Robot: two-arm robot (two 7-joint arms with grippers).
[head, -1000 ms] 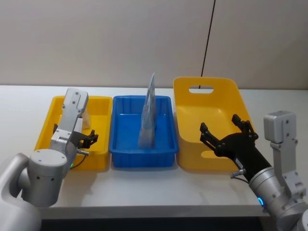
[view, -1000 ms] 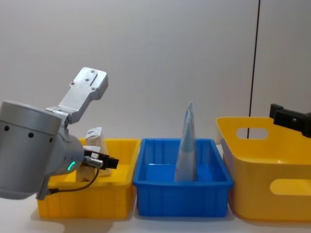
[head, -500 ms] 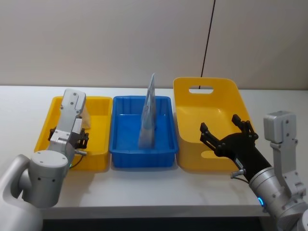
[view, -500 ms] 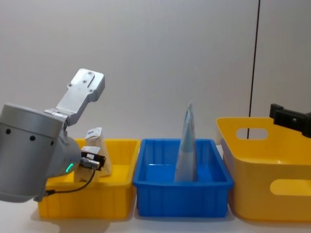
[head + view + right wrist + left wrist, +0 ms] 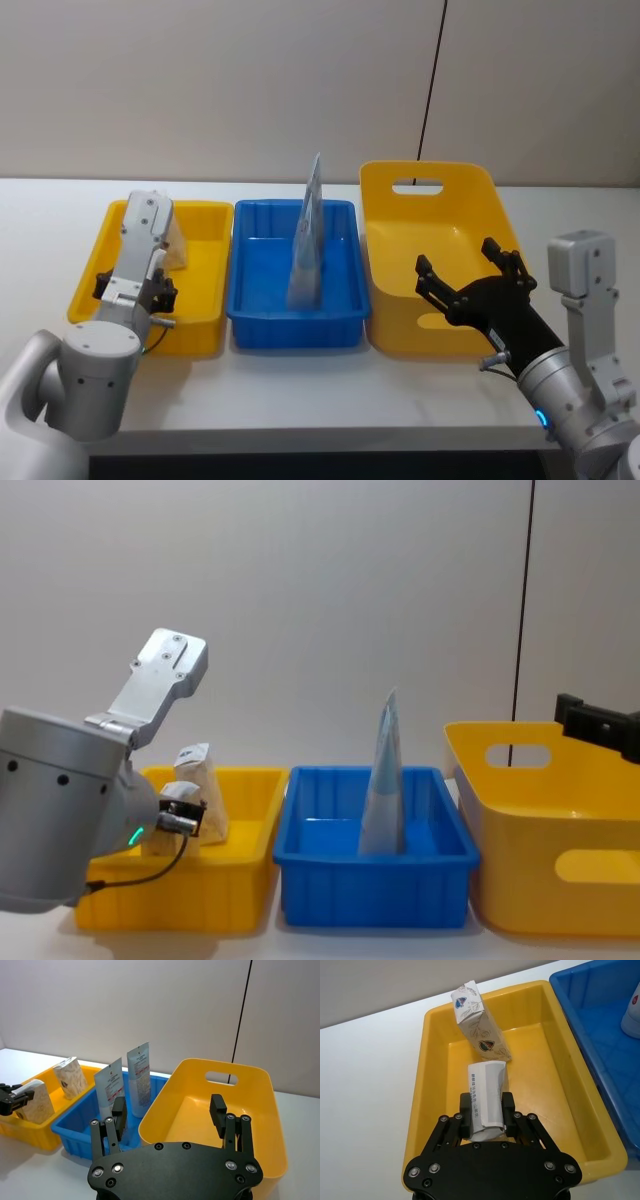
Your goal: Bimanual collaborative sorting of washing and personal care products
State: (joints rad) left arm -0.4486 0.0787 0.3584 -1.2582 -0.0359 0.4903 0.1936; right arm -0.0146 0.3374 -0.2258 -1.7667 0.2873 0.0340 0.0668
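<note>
Head view: found left gripper (image 5: 135, 292) low at the near end of the small yellow bin (image 5: 205, 300). Noted right gripper (image 5: 458, 262) above the large yellow bin (image 5: 440, 215), spread wide, holding nothing.

Left wrist view: found left gripper clenched on a beige paper-wrapped packet (image 5: 486, 1092), lower end hidden between the fingers. Noted speckled soft pack (image 5: 477, 1020) leaning at the bin's far end.

Right wrist view: noted pale blue tube (image 5: 111, 1091) and white tube (image 5: 139, 1077), flat, tapered, upright in the blue bin (image 5: 75, 1135).

Chest view: packet mostly hidden behind the arm.

blue bin (image 5: 300, 331) sits between small yellow bin (image 5: 207, 282) and yellow tub (image 5: 450, 250).
</note>
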